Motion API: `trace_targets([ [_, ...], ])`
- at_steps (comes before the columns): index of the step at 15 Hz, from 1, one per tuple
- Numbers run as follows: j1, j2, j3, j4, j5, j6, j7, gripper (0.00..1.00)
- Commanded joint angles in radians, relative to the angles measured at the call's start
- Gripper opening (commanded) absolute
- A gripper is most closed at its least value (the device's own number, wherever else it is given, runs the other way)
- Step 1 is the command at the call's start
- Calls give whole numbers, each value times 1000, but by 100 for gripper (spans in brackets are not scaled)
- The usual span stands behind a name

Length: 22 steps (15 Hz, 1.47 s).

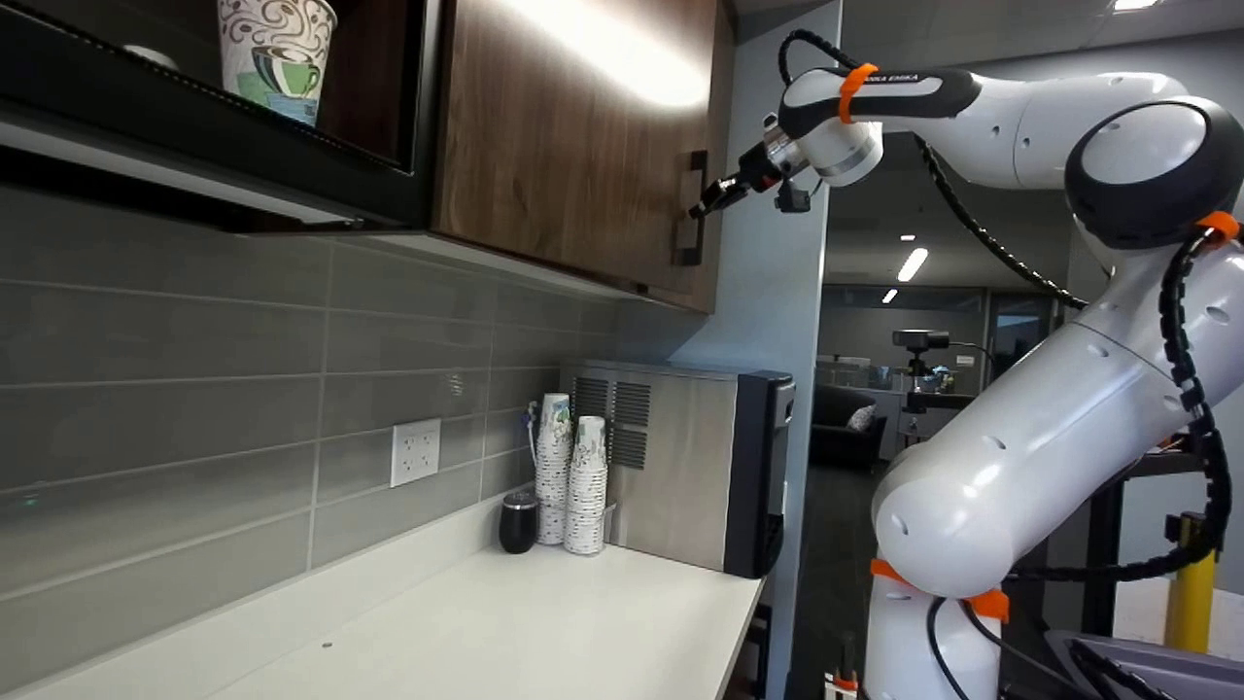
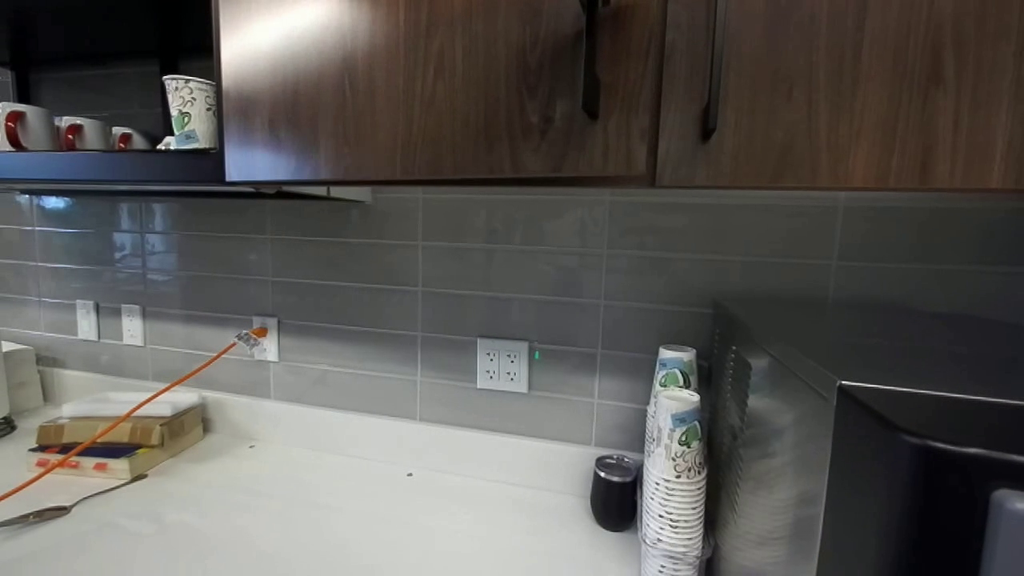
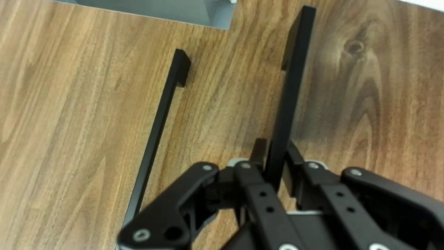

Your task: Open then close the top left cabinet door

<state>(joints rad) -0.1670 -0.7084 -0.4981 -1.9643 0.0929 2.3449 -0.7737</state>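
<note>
The top left cabinet door is a walnut-brown panel in both exterior views (image 1: 564, 156) (image 2: 416, 96) and at the right of the wrist view (image 3: 381, 104). It appears to stand slightly out from the neighbouring door (image 2: 848, 96). Its black bar handle (image 2: 590, 64) also shows in the wrist view (image 3: 293, 73), running between my fingers. My gripper (image 3: 276, 146) is shut on this handle, the bar lying slightly aslant between the fingertips. In an exterior view the gripper (image 1: 695, 211) meets the handle's middle from the right. Behind the fingers the handle's near end is hidden.
The neighbouring door's handle (image 3: 159, 121) runs close beside the gripper. Left of the door is a black-framed shelf with a patterned cup (image 1: 277, 53). Below stand a steel machine (image 1: 671, 467), stacked paper cups (image 1: 586, 486) and a black tumbler (image 1: 519, 523) on the white counter (image 1: 544, 622).
</note>
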Motion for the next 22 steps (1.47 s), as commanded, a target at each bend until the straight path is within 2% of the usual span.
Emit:
trace_targets([
  [1, -31, -162, 90, -206, -102, -26, -12, 4],
  [9, -40, -343, 147, -357, -275, -45, -41, 4],
  [22, -40, -707, 180, -545, -395, -123, -67, 4],
])
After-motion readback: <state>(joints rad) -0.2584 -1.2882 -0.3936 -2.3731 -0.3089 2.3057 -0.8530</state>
